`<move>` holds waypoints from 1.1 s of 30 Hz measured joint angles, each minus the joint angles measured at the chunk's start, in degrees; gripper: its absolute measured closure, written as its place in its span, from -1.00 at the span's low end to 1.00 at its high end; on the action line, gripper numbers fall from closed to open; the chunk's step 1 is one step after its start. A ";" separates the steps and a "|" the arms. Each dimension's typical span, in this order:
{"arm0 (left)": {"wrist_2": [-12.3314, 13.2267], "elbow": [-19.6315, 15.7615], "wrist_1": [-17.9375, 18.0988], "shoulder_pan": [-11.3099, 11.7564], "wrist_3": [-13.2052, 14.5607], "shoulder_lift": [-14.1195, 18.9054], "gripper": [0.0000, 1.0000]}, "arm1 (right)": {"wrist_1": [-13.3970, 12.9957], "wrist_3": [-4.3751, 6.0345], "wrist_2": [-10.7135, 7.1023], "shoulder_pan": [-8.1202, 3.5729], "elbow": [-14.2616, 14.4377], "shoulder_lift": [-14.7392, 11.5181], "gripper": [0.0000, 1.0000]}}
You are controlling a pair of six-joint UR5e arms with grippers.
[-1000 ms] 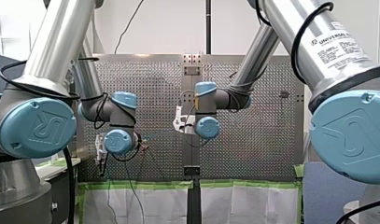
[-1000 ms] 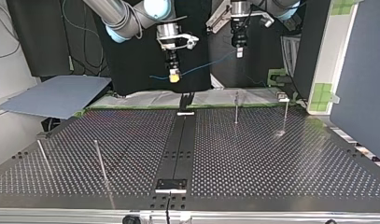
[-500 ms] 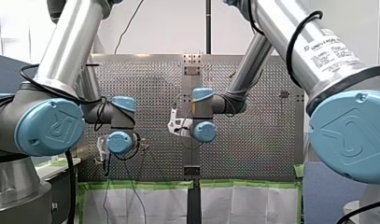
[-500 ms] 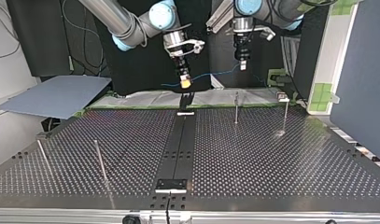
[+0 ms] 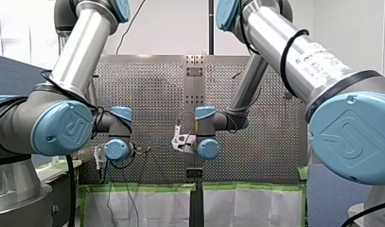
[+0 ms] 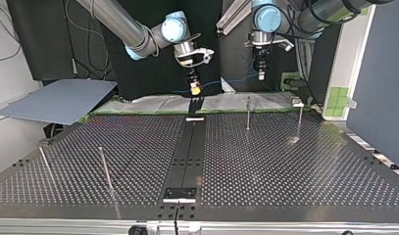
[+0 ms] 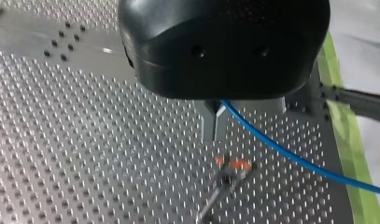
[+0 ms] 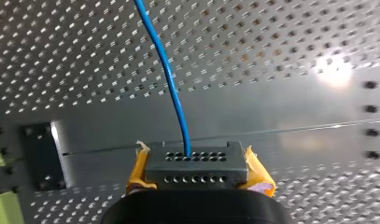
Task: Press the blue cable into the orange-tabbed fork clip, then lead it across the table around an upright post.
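My left gripper (image 7: 214, 134), metal-fingered, and my right gripper (image 8: 197, 161), yellow-padded, are each clamped on the thin blue cable (image 6: 227, 80), suspended above the perforated metal table (image 6: 285, 166). Align the span over the orange-tabbed metal fork clip (image 7: 230, 169) beneath my left gripper, then lower evenly, avoiding slack.

cable (image 8: 168, 74) nr clip (image 7: 230, 166) on table (image 7: 85, 140), posts (image 6: 248, 112) flank rail (image 6: 187, 152)

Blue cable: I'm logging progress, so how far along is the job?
Done: my left gripper and right gripper are both shut on the cable. In hand: the cable runs through the air between them, passing beside the clip, not in it. Left: pressing it into the clip, then leading it across the table around a post.
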 joint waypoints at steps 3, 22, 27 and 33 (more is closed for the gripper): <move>0.27 0.91 0.05 1.45 0.03 -1.44 1.00 | 0.20 0.02 -0.06 -0.34 -1.04 1.55 1.00; 4.71 6.11 -3.97 7.06 -1.69 -4.80 1.00 | 2.97 -0.36 -0.75 -2.02 -7.28 11.47 1.00; 7.32 7.70 -6.01 7.28 -4.03 -5.48 1.00 | 4.05 -0.57 -0.79 -2.67 -7.77 14.12 1.00; 8.88 9.56 -6.72 7.57 -5.09 -8.24 1.00 | 4.48 -0.72 -0.84 -3.89 -7.99 15.24 1.00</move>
